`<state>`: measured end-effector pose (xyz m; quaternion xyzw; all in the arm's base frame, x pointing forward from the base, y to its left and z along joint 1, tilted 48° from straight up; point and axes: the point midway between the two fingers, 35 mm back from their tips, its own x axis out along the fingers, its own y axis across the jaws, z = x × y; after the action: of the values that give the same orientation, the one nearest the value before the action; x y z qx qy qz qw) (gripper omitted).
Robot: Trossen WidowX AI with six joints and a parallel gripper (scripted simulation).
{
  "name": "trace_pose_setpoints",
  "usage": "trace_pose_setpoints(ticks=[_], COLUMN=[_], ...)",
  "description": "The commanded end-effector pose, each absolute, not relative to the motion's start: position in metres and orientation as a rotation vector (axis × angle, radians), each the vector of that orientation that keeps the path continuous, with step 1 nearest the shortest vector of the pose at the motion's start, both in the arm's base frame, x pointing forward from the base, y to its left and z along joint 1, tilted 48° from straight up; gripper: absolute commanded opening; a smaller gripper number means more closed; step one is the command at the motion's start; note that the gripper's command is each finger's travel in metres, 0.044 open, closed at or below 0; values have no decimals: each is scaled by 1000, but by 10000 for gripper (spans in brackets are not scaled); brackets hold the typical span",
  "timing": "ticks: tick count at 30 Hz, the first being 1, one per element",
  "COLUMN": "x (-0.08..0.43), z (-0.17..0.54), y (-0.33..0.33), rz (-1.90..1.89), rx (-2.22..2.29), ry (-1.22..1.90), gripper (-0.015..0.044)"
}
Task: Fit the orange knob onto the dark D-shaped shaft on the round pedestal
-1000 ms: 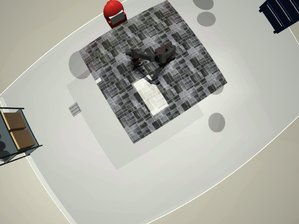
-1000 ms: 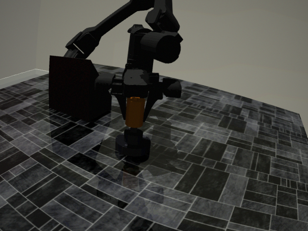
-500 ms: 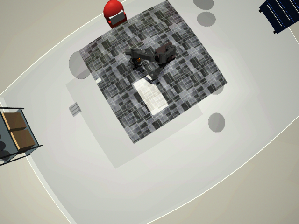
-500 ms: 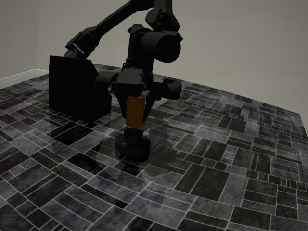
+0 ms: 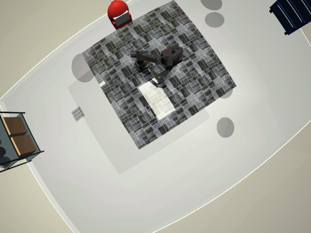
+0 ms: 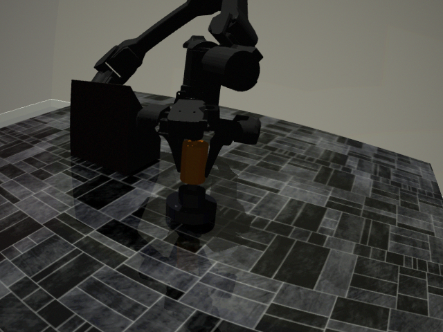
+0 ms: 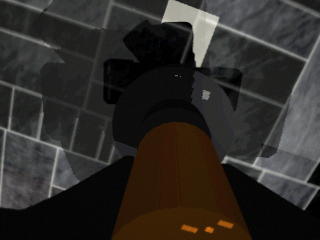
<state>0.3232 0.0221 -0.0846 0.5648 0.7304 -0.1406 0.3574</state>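
Observation:
The orange knob point(image 6: 194, 162) point(image 7: 180, 180) is upright between the fingers of my gripper point(image 6: 193, 171), which is shut on it. In the top view the knob point(image 5: 144, 62) is a small orange spot. The dark shaft point(image 6: 192, 196) stands on the round pedestal point(image 6: 175, 214) point(image 7: 135, 100) directly below the knob. The knob's lower end is at or just above the shaft's top; a thin gap seems to show in the exterior view. Most of the shaft stands uncovered. The knob's hole and the shaft's flat side are hidden.
The arm's dark base block point(image 6: 103, 124) stands behind and left of the pedestal in the exterior view. The table point(image 5: 200, 75) has a dark tile pattern with a bright patch point(image 5: 158, 100). A red object point(image 5: 117, 11) is beyond the table's edge.

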Motion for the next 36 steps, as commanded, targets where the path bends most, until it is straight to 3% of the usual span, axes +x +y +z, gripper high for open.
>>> trace_pose_setpoints(ticks=[1, 15, 36], x=[324, 326, 325], z=[-84, -83, -84], y=[22, 18, 22], rz=[-365, -577, -577], rx=[1462, 1598, 1598], ry=[1883, 1890, 1891], gripper=[0, 0, 0])
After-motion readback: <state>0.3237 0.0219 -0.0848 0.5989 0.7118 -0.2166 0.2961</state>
